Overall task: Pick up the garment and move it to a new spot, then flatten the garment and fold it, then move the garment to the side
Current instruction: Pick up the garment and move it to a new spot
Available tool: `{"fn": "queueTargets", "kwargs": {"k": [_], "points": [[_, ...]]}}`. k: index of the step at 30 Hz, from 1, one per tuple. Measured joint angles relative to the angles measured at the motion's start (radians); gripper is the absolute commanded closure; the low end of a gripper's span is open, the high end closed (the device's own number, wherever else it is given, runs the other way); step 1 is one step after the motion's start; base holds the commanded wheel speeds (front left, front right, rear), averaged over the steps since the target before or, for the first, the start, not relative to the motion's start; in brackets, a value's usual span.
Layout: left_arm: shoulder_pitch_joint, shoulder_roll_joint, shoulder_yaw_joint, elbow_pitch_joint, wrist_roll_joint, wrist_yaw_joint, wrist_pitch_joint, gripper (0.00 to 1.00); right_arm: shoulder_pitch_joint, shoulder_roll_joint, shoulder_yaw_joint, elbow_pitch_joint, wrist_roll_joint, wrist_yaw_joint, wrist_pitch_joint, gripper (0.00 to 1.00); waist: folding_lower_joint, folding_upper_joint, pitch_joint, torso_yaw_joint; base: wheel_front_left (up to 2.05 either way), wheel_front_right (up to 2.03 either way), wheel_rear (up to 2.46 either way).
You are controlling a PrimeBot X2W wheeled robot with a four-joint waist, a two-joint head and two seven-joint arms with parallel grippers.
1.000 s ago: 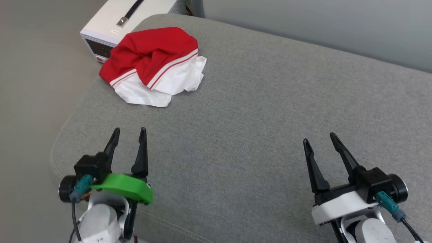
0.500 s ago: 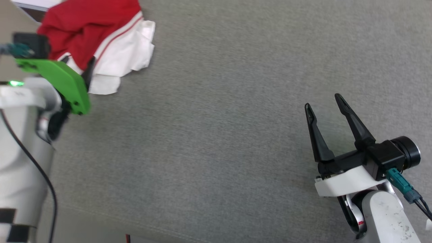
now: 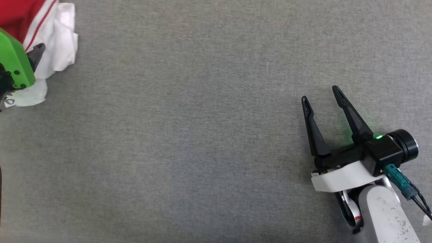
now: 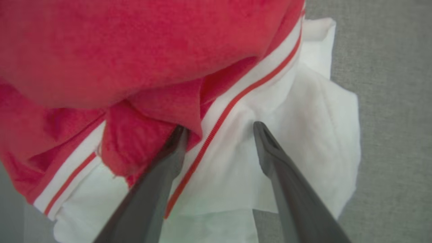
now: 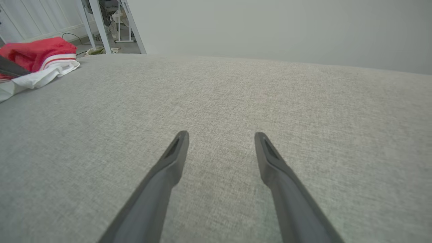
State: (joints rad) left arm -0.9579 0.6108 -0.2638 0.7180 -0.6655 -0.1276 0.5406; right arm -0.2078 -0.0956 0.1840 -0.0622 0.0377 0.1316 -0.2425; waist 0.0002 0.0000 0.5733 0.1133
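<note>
My left pincer (image 4: 220,128) is spread wide and grips nothing yet. Its dark fingers (image 4: 287,175) straddle the stripe trim (image 4: 222,111) of the red jersey T-shirt (image 4: 135,50), one tip tucked against a red fold and the other on the white sleeve (image 4: 303,152). The tips look to be touching cloth, but I can't tell how deep they press. I aim at that seam because the layers bunch there, so closing should catch a thick pinch rather than one slippery ply. The shirt lies crumpled in a heap at the far left corner of the grey upholstered cushion (image 3: 202,135), lettering hidden and nothing flattened. In the head view it sits at the top left edge, partly behind the green mount (image 3: 13,57) of my left wrist. My right pincer (image 3: 320,94) is also fully open and empty, low over bare cushion, well apart from the shirt. I judge it parked there to stay out of the way and leave the middle free as the new spot. Step in hand is the first pickup; the main risk is grabbing only the sleeve, so the body drags.
</note>
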Motion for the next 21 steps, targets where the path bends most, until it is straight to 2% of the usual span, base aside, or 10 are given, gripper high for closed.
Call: {"fn": "queueTargets", "kwargs": {"k": [4,5,6,10,13,21], "points": [[-0.022,0.002,-0.007,0.039,-0.022,0.0,0.031,0.0,0.0,0.002,-0.014,0.0,0.0,0.0,-0.006,0.0,-0.0001,0.0001,0.029,-0.026,0.0,0.0,0.0],[-0.028,0.003,-0.009,0.046,-0.032,0.001,0.049,0.26,0.0,0.002,-0.017,-0.001,-0.001,0.0,-0.008,0.0,-0.0001,0.0001,0.035,-0.031,0.0,0.0,0.0],[-0.032,0.008,-0.013,0.045,-0.045,0.001,0.061,1.0,0.0,0.002,-0.018,-0.002,-0.002,0.0,-0.009,0.0,-0.0001,0.0002,0.039,-0.035,0.0,0.0,0.0],[-0.03,0.008,-0.018,0.039,-0.075,0.001,0.049,1.0,0.0,0.006,-0.023,0.003,-0.008,0.0,-0.009,0.0,-0.0001,0.0001,0.034,-0.039,0.0,0.0,0.0],[-0.014,0.006,-0.019,0.035,-0.084,0.001,0.0,1.0,0.001,0.006,-0.023,0.014,-0.009,0.0,-0.009,0.0,-0.0001,0.0001,0.017,-0.036,0.0,0.0,0.0],[0.037,-0.025,-0.002,-0.01,-0.078,0.006,-0.236,1.0,0.031,0.005,-0.03,0.057,-0.008,0.0,-0.009,0.0,-0.0001,0.0,-0.07,-0.023,0.0,0.0,0.0]]}}
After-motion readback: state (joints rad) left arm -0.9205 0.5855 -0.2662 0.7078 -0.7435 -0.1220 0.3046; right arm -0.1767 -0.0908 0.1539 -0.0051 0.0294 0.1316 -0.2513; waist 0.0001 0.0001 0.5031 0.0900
